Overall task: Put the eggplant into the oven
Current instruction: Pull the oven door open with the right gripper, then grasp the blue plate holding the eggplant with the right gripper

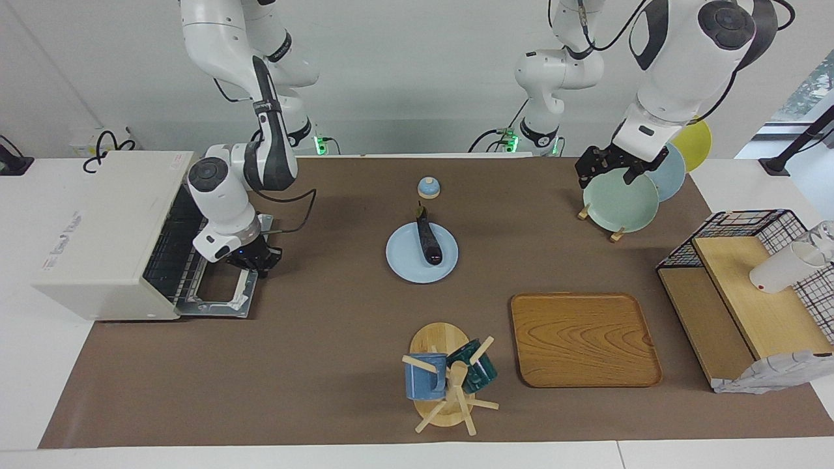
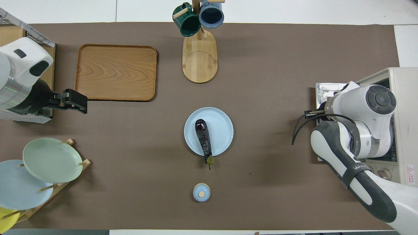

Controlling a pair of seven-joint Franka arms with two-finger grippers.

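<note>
One eggplant on plate; oven door down, right hand closed at it; left hand open.

Both arms have glossy white rounded shells, dark grey joint bands, looping black cables, green-lit bases

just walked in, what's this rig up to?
The right gripper is shut at the oven door, which lies folded down flat with the wire rack showing. The eggplant lies untouched on the light blue plate mid-table. The left gripper waits, open, over the space between the plate rack and the wooden tray, holding nothing.
</note>
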